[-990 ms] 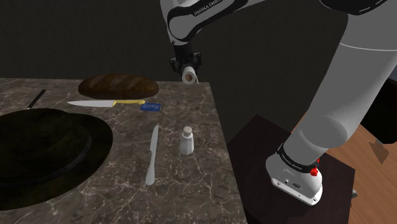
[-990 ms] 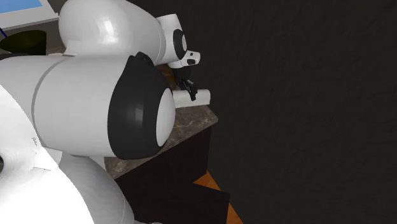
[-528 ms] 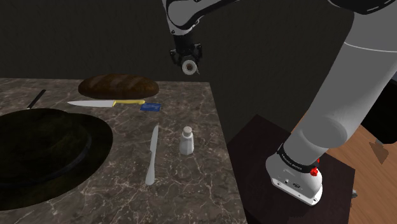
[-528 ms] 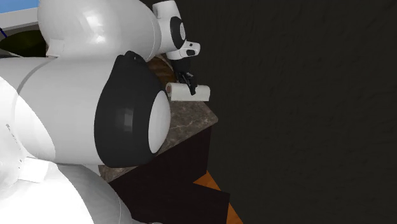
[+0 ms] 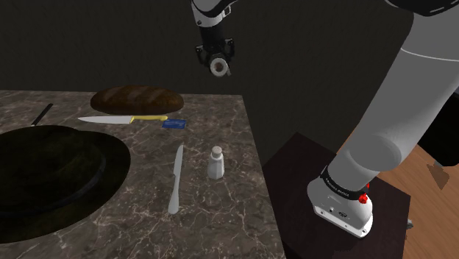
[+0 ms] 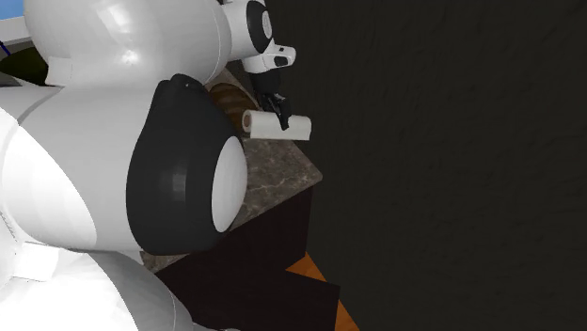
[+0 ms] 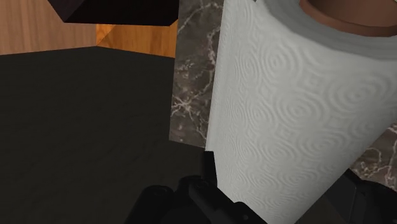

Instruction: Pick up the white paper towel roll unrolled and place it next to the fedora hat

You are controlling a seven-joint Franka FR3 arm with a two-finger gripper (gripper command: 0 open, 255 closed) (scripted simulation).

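Paper towel roll (image 7: pixel 286 108) hangs clamped between jaws of the gripper (image 6: pixel 280 117), apparently mid-length.

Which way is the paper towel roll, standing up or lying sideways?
Lying sideways. The paper towel roll hangs level in the black fingers above the table; the shoulder view shows its round end.

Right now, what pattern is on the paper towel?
The white paper towel roll has embossed concentric circles, clearest in the wrist view.

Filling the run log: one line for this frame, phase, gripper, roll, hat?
phase: carry | gripper: shut on paper towel roll | position: in air by table far corner | fedora hat: on table, placement not yet done
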